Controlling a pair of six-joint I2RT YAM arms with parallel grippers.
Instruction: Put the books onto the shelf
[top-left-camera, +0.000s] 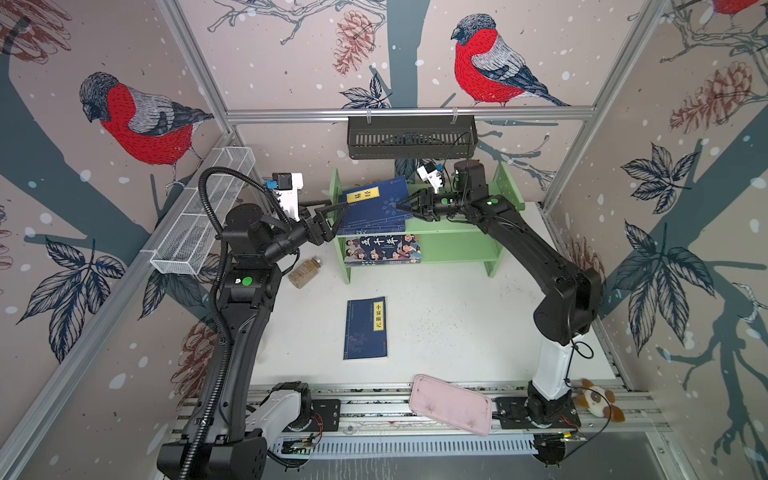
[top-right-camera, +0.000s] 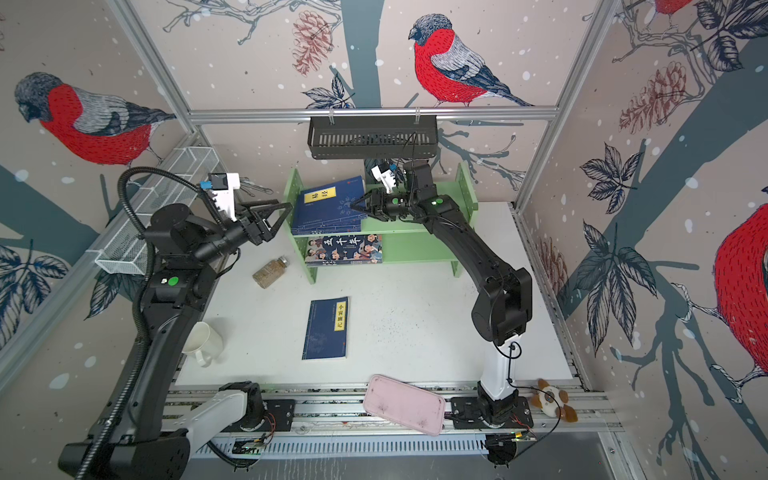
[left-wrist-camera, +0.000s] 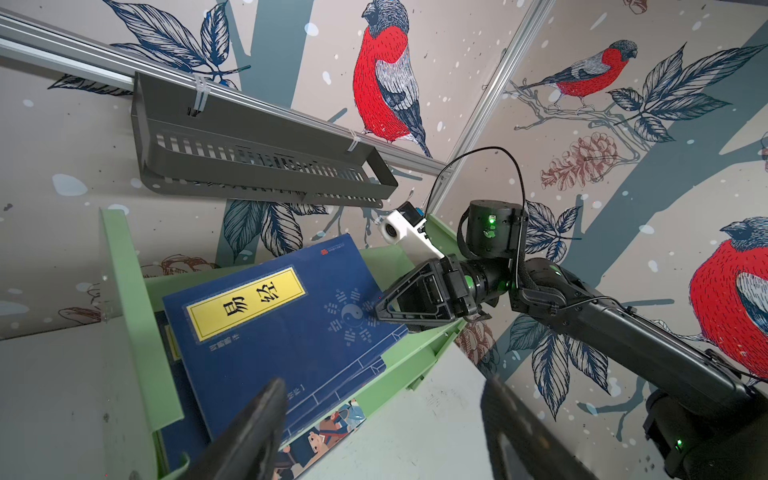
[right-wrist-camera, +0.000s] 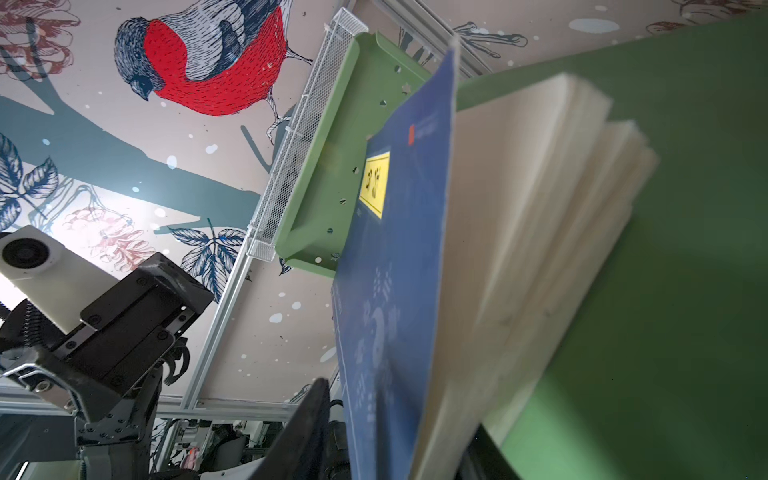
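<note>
The light green shelf (top-left-camera: 457, 245) stands at the back of the table. Its upper tier holds a stack of navy books (top-left-camera: 374, 208); the top one (left-wrist-camera: 270, 324), with a yellow label, lies tilted. The cartoon-cover book (top-left-camera: 382, 249) lies on the lower tier. Another navy book (top-left-camera: 365, 328) lies flat on the table. My right gripper (top-left-camera: 397, 206) straddles the top book's right edge (right-wrist-camera: 399, 249); its jaws are open, with a gap between one finger and the cover, and the pages are fanned. My left gripper (top-left-camera: 338, 206) is open at the stack's left edge, holding nothing.
A jar (top-left-camera: 305, 272) lies left of the shelf's foot. A white mug (top-right-camera: 205, 343) stands beside the left arm. A pink tray (top-left-camera: 451, 405) and a plush toy (top-left-camera: 598, 399) rest on the front rail. A black basket (top-left-camera: 411, 137) hangs above the shelf; a white mesh basket (top-left-camera: 203, 216) is on the left wall.
</note>
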